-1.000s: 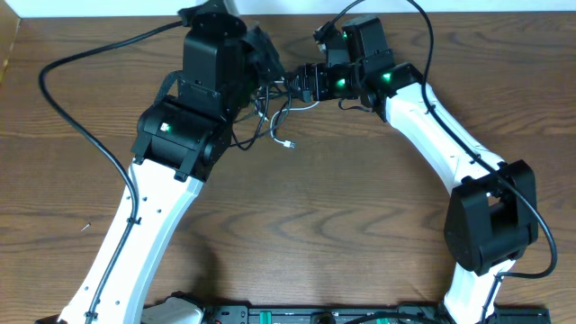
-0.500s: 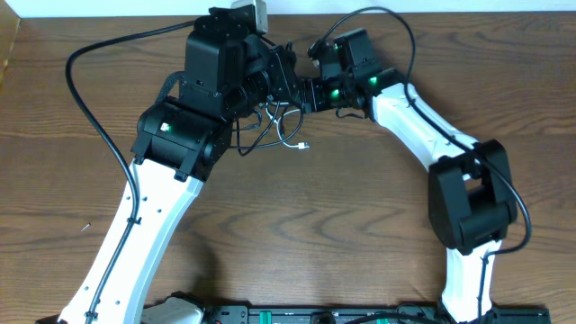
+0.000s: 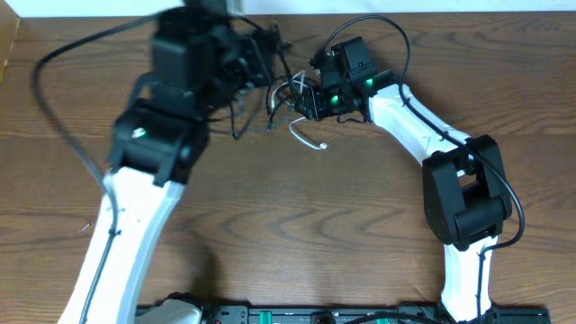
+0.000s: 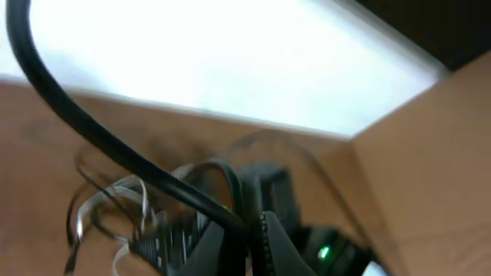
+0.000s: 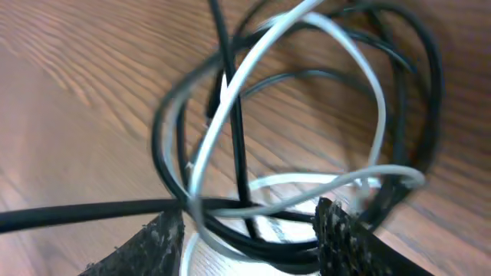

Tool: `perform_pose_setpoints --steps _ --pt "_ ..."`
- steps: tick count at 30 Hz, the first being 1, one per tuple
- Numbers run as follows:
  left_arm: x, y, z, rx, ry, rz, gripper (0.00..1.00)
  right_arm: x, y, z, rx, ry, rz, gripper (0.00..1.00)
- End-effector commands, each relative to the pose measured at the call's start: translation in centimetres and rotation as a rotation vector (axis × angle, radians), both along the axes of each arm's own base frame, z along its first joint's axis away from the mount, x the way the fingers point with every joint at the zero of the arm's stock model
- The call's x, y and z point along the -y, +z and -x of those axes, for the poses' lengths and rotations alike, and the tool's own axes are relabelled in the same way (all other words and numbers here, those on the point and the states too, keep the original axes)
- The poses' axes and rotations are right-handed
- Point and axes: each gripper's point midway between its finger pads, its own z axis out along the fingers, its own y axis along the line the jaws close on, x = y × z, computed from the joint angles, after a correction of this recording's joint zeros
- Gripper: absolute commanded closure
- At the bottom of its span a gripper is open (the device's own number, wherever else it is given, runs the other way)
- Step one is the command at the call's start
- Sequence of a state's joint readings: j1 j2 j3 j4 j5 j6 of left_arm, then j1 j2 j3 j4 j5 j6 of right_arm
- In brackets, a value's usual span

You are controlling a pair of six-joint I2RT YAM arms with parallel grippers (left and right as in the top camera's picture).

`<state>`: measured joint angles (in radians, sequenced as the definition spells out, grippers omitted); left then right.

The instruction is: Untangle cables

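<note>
Pulling the knot apart seemed to be the step in hand. Near the far edge of the brown wooden desk, the blurred left claw was closed; on what, I could not tell. Beside it the long thin black cord and shorter white cord were looped together. The right claw, its arm bent towards them, stood half wide around these loops. Next it must pinch one strand only.

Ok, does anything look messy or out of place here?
Yes: the black cable and white cable sit in one tangled knot of crossing loops at the table's far side, between the open fingers of the right gripper. A white end trails loose. Nothing looks damaged.
</note>
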<state>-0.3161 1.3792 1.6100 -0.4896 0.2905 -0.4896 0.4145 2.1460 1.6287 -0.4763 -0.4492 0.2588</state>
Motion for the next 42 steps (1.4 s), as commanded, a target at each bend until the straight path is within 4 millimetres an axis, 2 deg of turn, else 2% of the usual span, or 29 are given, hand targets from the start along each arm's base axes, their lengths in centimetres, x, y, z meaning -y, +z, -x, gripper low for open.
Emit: perform_pose_setpoints --steps 1,10,13,16,18,21,27,31,35,39,42 --pt "-2.5 6.1 2.8 0.157 0.019 0.072 0.92 0.9 -0.9 -0.4 -0.008 -0.038 0.052 0.49" --pt "-7.1 11.9 6.4 0.341 0.121 0.109 0.93 2.3 -4.6 1.1 -0.15 -0.075 0.101 0.49" --pt "-8.0 12.9 7.1 0.367 0.146 0.126 0.93 2.5 -5.0 1.3 -0.167 -0.079 0.108 0.5" --pt "-8.1 12.9 7.2 0.365 0.152 0.134 0.93 2.4 -5.0 1.4 -0.169 -0.076 0.104 0.5" --pt "-8.1 12.4 6.8 0.346 0.152 0.131 0.92 1.8 -4.3 1.5 -0.168 -0.047 0.069 0.48" --pt "-7.4 11.4 6.0 0.31 0.117 0.13 0.93 0.2 -2.0 1.8 -0.141 0.064 -0.033 0.45" --pt "-5.2 9.3 4.4 0.23 0.005 0.149 0.93 -0.8 5.0 1.6 -0.045 0.191 -0.193 0.34" --pt "-3.7 8.0 3.6 0.182 -0.083 0.165 0.93 -1.5 8.2 1.7 -0.013 0.235 -0.28 0.31" --pt "-2.6 7.6 3.1 0.171 -0.155 0.186 0.92 -2.1 8.9 1.6 -0.062 0.187 -0.318 0.32" --pt "-2.3 7.8 2.9 0.169 -0.167 0.211 0.93 -3.2 9.1 1.6 -0.07 0.166 -0.327 0.31" --pt "-2.0 8.3 3.1 0.185 -0.194 0.222 0.92 -3.9 8.5 1.3 -0.063 0.127 -0.29 0.31"
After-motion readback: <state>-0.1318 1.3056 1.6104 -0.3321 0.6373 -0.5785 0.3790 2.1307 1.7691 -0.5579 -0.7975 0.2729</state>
